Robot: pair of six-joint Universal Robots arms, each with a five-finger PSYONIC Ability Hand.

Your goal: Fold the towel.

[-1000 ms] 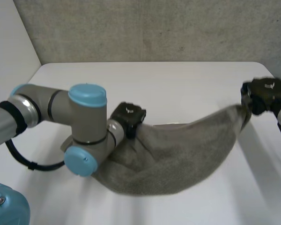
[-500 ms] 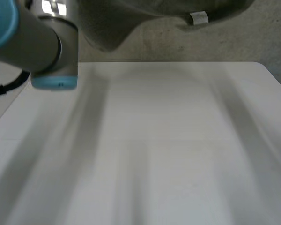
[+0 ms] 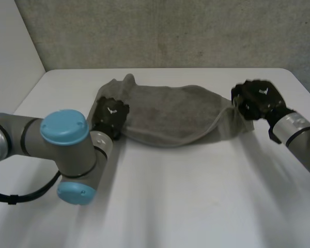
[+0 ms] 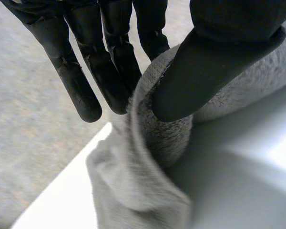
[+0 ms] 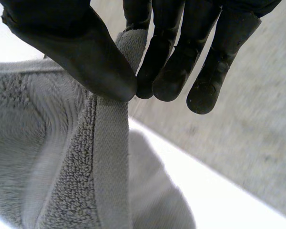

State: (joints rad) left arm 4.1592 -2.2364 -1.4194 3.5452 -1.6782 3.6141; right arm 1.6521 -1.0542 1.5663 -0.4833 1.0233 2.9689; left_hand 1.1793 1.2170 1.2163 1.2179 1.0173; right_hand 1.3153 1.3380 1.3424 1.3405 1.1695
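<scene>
We see bare table [image 3: 196, 196] near and right; our left arm [image 3: 67, 142] blocks near left, and the towel [image 3: 170, 116] spans the far middle.

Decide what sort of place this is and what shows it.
Probably a robot lab bench: a white table against a plain grey wall, the black left hand and right hand each pinching the grey terry towel.

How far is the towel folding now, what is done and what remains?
Done: the left hand and right hand each pinch one end of the towel. In hand: it is stretched between them, its middle sagging toward the table. Left: no neat fold shows yet; laying it flat and folding remain.
</scene>
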